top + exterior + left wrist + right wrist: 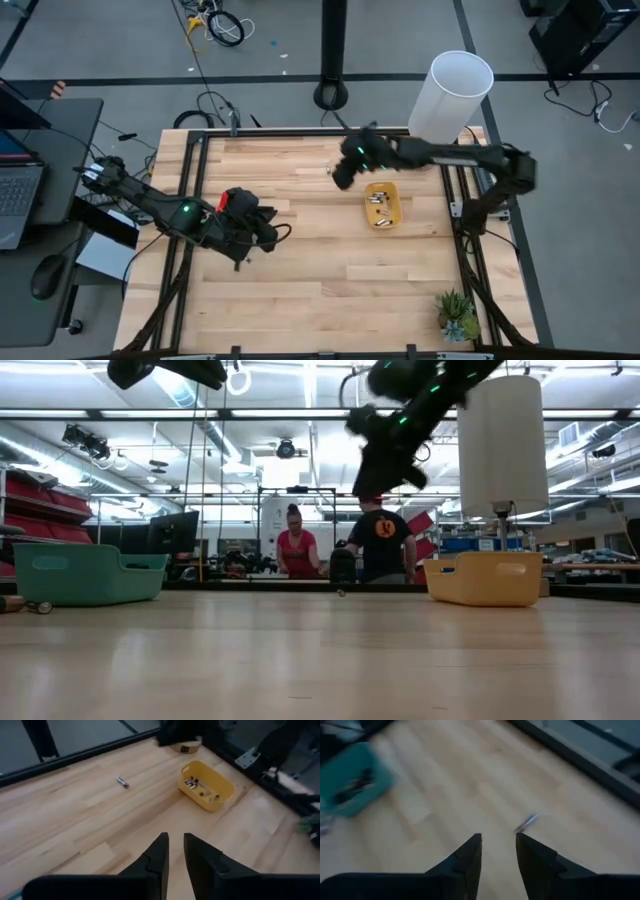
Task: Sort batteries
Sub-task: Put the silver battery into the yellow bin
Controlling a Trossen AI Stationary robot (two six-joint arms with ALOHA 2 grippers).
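While one battery (122, 782) lies loose on the table (300, 290), both the left gripper (175, 851) and right gripper (498, 851) are seen parted, empty.

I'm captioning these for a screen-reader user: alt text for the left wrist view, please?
The left gripper, slightly open and empty, hangs over a wooden table. Beyond sit a yellow tray holding several batteries and one loose battery.
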